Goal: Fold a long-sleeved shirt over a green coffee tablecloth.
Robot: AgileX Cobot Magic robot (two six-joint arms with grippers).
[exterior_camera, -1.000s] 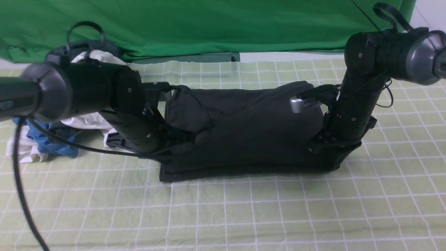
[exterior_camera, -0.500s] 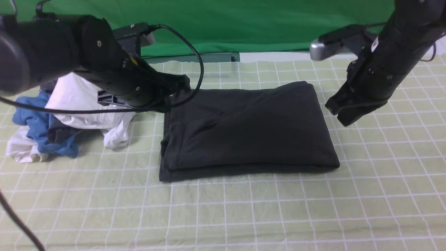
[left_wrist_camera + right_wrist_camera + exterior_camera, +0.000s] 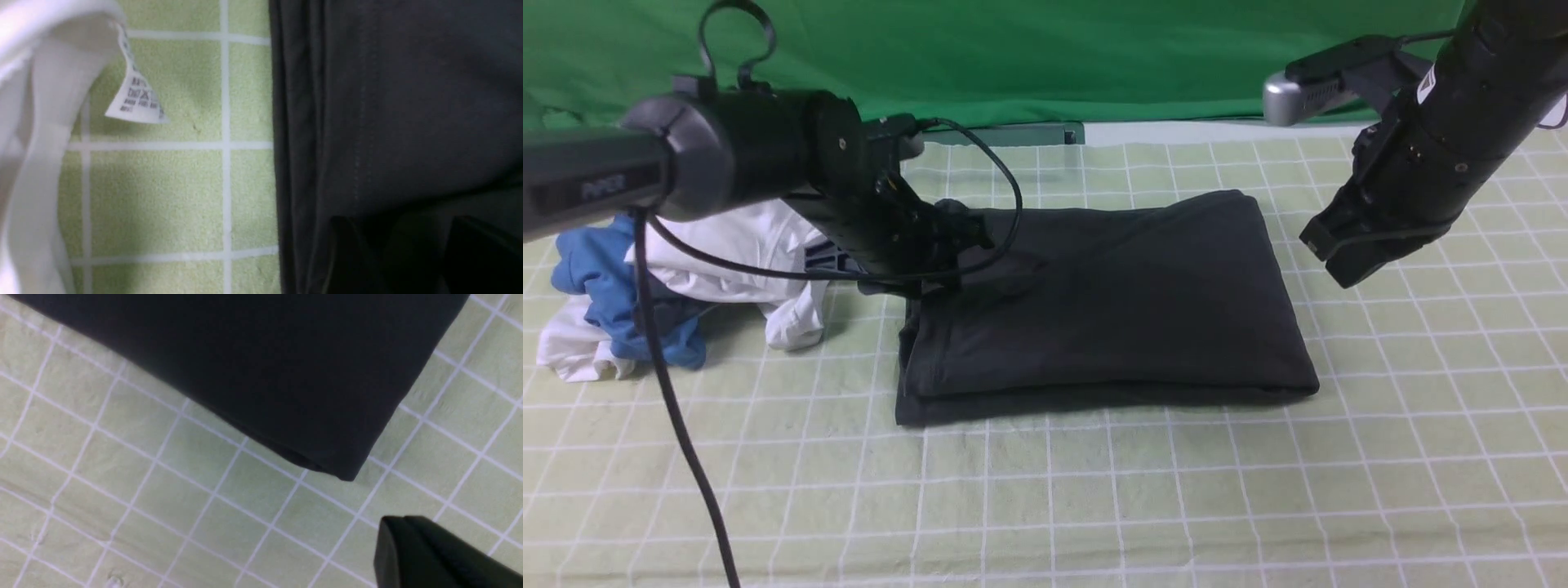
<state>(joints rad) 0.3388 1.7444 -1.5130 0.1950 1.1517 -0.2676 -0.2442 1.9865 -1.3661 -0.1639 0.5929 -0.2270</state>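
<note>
**Folded black shirt lies flat as both arms hang off it**

At the far left of the front view a heap of white cloth (image 3: 727, 269) and blue cloth (image 3: 596, 278) lies on the pale yellow-green tablecloth with a thin white grid (image 3: 1094, 490) that covers the bench. Just beside that heap, the left claw (image 3: 947, 245) sits low over the left end of the black long-sleeved shirt (image 3: 1111, 310). In the left wrist view two dark fingers (image 3: 347, 253) stand apart with only dark fabric between them, so the claw looks parted and holds nothing that I can make out.

The shirt lies in the middle of the tablecloth as a thick, layered rectangle. Its long axis runs left to right across the view, with stacked edges at the left end and a rounded fold at the right.

On the right, the right claw (image 3: 1339, 253) hangs clear above the tablecloth, near the shirt's right end, pressed shut and empty.

By my judgement the left claw is opening to take hold of the shirt's left end. The next move calls for closing the left claw on the fabric.
</note>
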